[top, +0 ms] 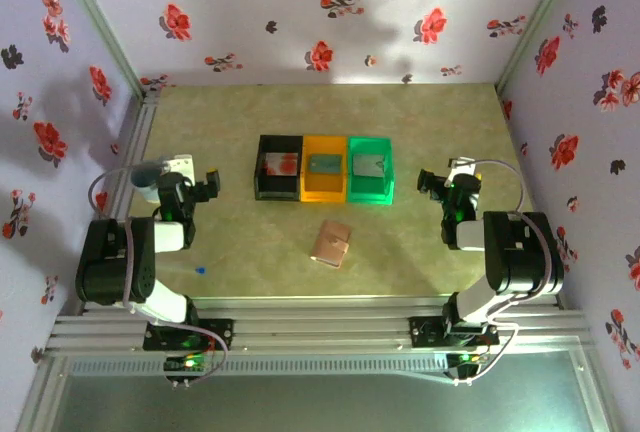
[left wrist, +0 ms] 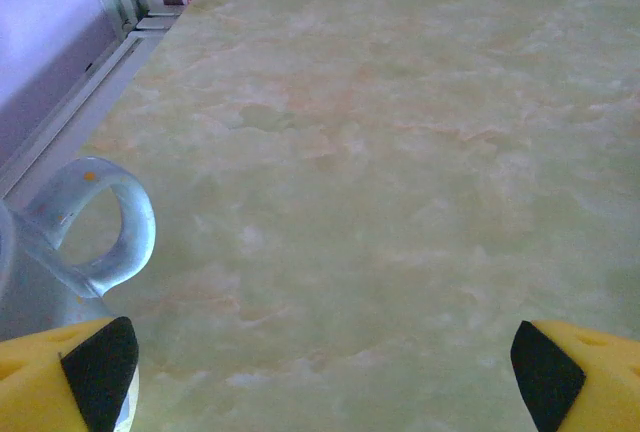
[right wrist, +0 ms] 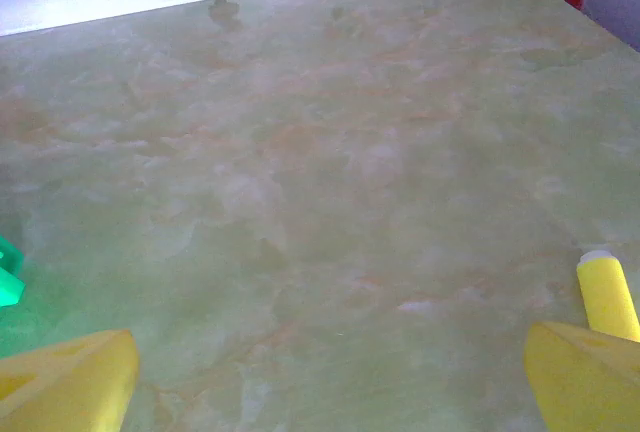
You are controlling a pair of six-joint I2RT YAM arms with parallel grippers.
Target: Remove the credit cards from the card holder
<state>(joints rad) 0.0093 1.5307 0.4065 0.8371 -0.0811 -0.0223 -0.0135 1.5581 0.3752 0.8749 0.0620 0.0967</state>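
Observation:
The card holder (top: 331, 243) lies folded shut on the table, pinkish-tan side up, in front of the bins and between the two arms. One credit card (top: 281, 163), pale with a red blotch, lies flat in the black bin (top: 262, 177). My left gripper (top: 205, 187) (left wrist: 325, 382) hovers at the left of the table, open, with bare tabletop between its fingers (left wrist: 100, 372). At the right, my right gripper (top: 435, 182) (right wrist: 330, 387) is also open over bare tabletop. Both grippers are well away from the card holder.
An orange bin (top: 324, 190) and a green bin (top: 371, 192) (right wrist: 8, 272) adjoin the black one, each with a flat greyish card in it. A small blue scrap (top: 201, 271) lies near the left arm's base. Flowered walls enclose the table on three sides.

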